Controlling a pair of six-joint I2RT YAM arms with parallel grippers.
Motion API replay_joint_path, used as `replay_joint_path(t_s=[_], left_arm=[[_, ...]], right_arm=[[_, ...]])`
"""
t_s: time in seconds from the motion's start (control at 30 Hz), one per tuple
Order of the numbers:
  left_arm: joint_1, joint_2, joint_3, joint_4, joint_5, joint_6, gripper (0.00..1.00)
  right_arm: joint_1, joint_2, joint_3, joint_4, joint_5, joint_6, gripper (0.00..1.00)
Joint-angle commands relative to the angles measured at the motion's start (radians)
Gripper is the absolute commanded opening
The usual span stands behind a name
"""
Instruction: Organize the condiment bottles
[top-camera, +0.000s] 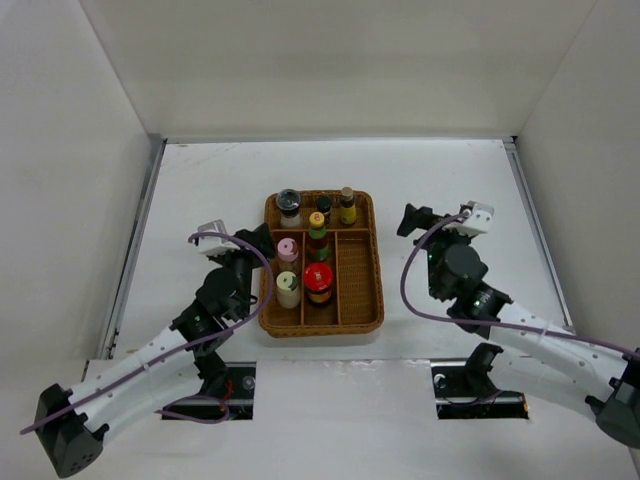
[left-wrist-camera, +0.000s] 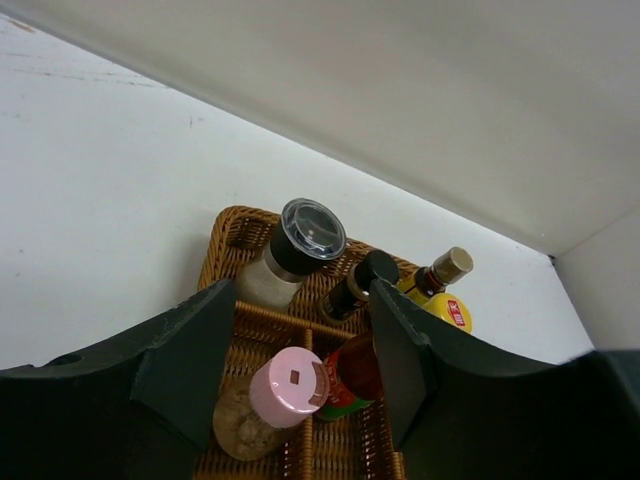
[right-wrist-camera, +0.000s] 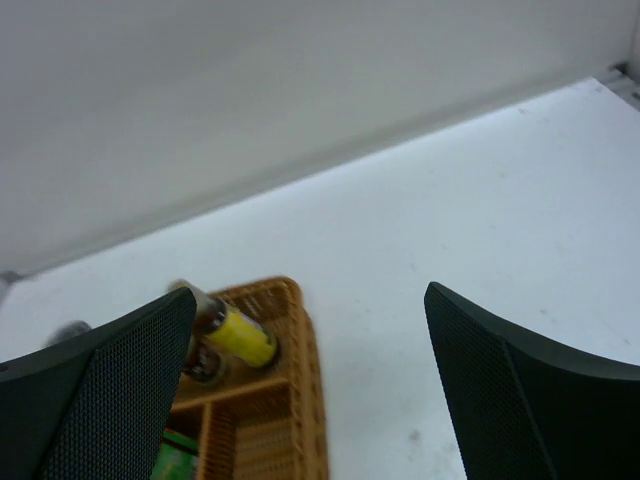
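Seven condiment bottles stand in the brown wicker tray (top-camera: 320, 329). At the back are a grey-lidded jar (top-camera: 289, 204), a slim dark bottle (top-camera: 323, 206) and a yellow gold-capped bottle (top-camera: 347, 205). Below them are a green-red yellow-capped bottle (top-camera: 317, 232), a pink-capped bottle (top-camera: 287, 250), a pale-yellow-capped bottle (top-camera: 288, 288) and a red-lidded dark jar (top-camera: 318, 282). My left gripper (top-camera: 256, 256) is open at the tray's left edge. In the left wrist view the left gripper (left-wrist-camera: 300, 292) frames the pink-capped bottle (left-wrist-camera: 285, 390) without touching it. My right gripper (top-camera: 412, 220) is open and empty, right of the tray.
The tray's long right compartment (top-camera: 358, 275) holds nothing. White walls enclose the table on three sides. The right wrist view shows my right gripper (right-wrist-camera: 310, 290), the tray's back right corner (right-wrist-camera: 312, 400) with the yellow bottle (right-wrist-camera: 235, 335), and bare white table.
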Motion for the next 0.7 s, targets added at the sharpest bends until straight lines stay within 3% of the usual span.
replay_joint_path(t_s=[0.0, 0.13, 0.43, 0.67], left_arm=[[0.010, 0.027, 0.044, -0.009, 0.006, -0.027, 0.55], [0.009, 0.048, 0.046, -0.018, 0.006, -0.031, 0.55], [0.009, 0.035, 0.053, -0.049, 0.006, -0.039, 0.56], [0.013, 0.038, 0.056, -0.060, 0.014, -0.053, 0.57]], right_arm=[[-0.029, 0.022, 0.043, -0.242, -0.040, 0.106, 1.00], [0.023, -0.001, 0.062, -0.360, -0.038, 0.202, 1.00], [0.074, -0.113, -0.020, -0.234, -0.072, 0.140, 1.00], [0.058, -0.099, -0.015, -0.236, -0.167, 0.156, 1.00]])
